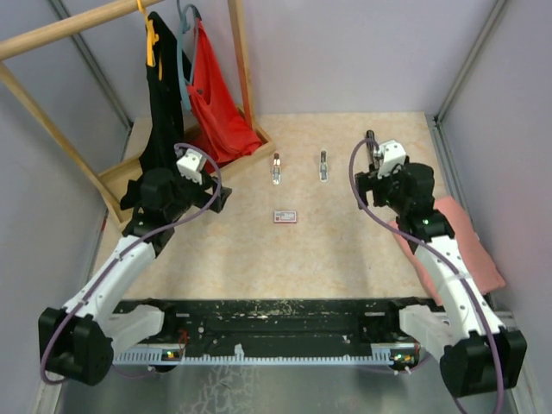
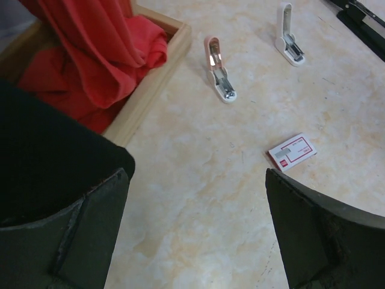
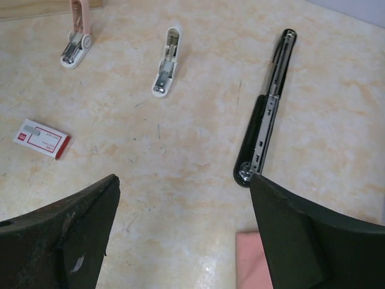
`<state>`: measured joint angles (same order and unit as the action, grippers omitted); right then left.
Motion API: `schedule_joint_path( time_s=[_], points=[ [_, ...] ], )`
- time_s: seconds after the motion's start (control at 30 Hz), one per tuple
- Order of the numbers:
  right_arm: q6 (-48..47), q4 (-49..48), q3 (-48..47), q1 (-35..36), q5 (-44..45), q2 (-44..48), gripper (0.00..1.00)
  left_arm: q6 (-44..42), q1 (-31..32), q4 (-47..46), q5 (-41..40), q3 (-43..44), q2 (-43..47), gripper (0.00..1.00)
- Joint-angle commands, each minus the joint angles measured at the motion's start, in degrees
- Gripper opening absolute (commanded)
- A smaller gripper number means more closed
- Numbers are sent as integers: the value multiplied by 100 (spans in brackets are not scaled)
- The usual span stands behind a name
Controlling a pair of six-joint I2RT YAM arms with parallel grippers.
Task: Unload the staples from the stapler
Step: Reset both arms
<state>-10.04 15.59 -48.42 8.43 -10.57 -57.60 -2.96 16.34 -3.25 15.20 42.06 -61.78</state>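
The black stapler [image 3: 264, 123] lies on the table, its silvery rail facing up, just beyond my right gripper's right finger. It also shows as a dark tip [image 1: 370, 138] behind that gripper and at the top right of the left wrist view [image 2: 361, 18]. No loose staples show, and I cannot tell whether the rail holds any. My right gripper [image 3: 183, 180] [image 1: 369, 179] is open above bare table with nothing between its fingers. My left gripper [image 2: 195, 180] [image 1: 216, 198] is open too, over the table's left side, far from the stapler.
Two small clip-like pieces, one pinkish [image 1: 276, 168] and one white [image 1: 323, 166], lie at mid table. A red-and-white box [image 1: 285, 216] lies nearer. A wooden rack [image 1: 241, 78] with red and black garments stands back left. A pink cloth [image 1: 461, 246] lies under the right arm.
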Motion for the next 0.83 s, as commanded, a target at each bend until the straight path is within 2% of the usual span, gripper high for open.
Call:
schedule_joint_path(
  time_s=[0.0,0.13,0.27,0.43,0.57,0.8],
  points=[
    [237,-340,439,-16,658,1012,89,-443,-42,645,-684,-222,600,100],
    [187,-314,883,-16,641,1950,90,-663,-45,891,-1084,-584,1319,100],
    [166,-189,1206,-21,444,2690,90,-735,-52,685,-1775,-1175,2153,100],
    [105,-121,1432,-16,471,3010,91,-713,-52,1018,-1700,-1571,2996,100],
    [61,-151,1604,-18,590,3216,91,-805,-61,1110,-1535,-1829,3334,100],
    [-21,-72,1724,-16,493,3402,91,-702,-61,1069,-1700,-1818,3275,100]
  ],
)
